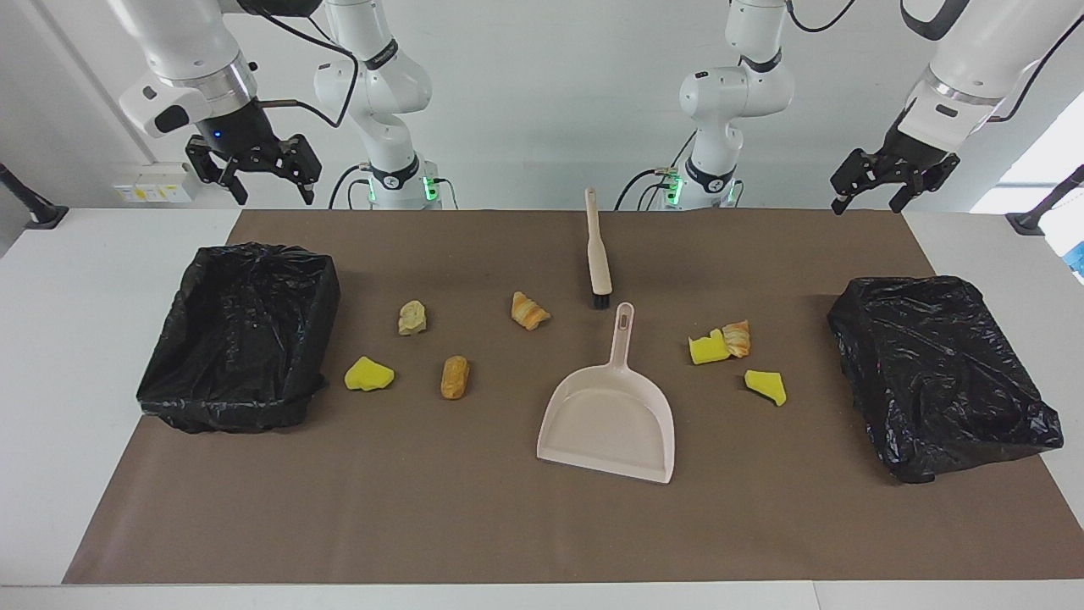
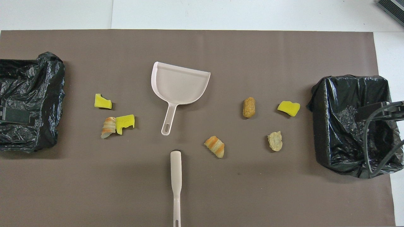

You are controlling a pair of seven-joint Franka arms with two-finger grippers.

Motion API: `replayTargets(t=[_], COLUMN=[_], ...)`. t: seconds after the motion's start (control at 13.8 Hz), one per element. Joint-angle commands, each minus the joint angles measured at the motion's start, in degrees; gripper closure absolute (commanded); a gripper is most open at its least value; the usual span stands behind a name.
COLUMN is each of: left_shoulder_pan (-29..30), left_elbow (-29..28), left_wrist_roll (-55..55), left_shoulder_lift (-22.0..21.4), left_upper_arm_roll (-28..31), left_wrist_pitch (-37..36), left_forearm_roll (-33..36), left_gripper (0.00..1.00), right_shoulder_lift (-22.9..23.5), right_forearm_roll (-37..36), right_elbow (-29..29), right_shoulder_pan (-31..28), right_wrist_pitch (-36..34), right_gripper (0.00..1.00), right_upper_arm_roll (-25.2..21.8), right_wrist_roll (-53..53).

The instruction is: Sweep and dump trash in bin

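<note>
Seven bits of trash lie scattered on the brown mat [image 1: 542,525], none of them in a bin. Toward my right arm's end sit a yellow sponge chunk [image 1: 368,374], a tan bread roll [image 1: 455,377], a pale pastry lump [image 1: 412,318] and a striped croissant piece [image 1: 530,310]. Toward my left arm's end, a second yellow chunk [image 1: 708,348] touches another croissant piece [image 1: 737,337], with a third yellow chunk [image 1: 766,386] just beside them.

Between the two groups lies the dustpan [image 1: 610,419], its handle pointing toward me, and the brush [image 1: 597,250] lies nearer to me, bristles close to that handle; whether they touch I cannot tell.

A bin with a black liner [image 1: 241,335] stands at my right arm's end, and another black-bagged bin [image 1: 940,373] at my left arm's end.

My right gripper [image 1: 269,188] waits over the right bin with fingers spread wide, holding nothing. My left gripper [image 1: 872,196] hangs likewise, open and empty.
</note>
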Motion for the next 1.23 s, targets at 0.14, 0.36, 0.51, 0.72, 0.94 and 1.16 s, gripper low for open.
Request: replayTargets(t=[0.14, 0.36, 0.51, 0.72, 0.94, 1.16], left_shoulder_pan=[-0.4, -0.3, -0.3, -4.0, -10.5, -21.0], left_elbow=[6.3, 6.0, 4.8, 2.6, -1.3, -10.9], left_wrist_roll=[0.0, -0.2, -0.3, -6.6, -9.1, -15.9], left_shoulder_lift=[0.3, 0.1, -0.4, 0.1, -2.0, -6.1], left_upper_arm_roll=[-0.3, -0.6, -0.6, -1.6, -1.8, -1.8], left_wrist_pitch=[-4.4, -4.1, -2.4, 0.3, -0.6, 0.9], left_forearm_roll=[1.1, 0.9, 0.6, 0.6, 0.6, 0.6], left_gripper=[0.0, 0.0, 0.0, 0.0, 0.0, 0.0], right_shoulder_lift=[-0.8, -0.9, -0.9, -0.9, -1.0, -1.0], right_forearm_roll=[0.3, 0.3, 0.3, 0.3, 0.3, 0.3], right_elbow=[-1.2, -1.3, -1.3, -1.3, -1.4, -1.7], right_shoulder_pan=[-0.2, -0.2, -0.3, -0.3, -0.3, -0.3], right_wrist_pitch=[0.6, 0.5, 0.6, 0.6, 0.5, 0.5], right_gripper=[0.0, 0.0, 0.0, 0.0, 0.0, 0.0], right_upper_arm_roll=[0.0, 0.0, 0.0, 0.0, 0.0, 0.0], right_wrist_roll=[-0.5, -0.5, -0.5, -0.5, -0.5, -0.5])
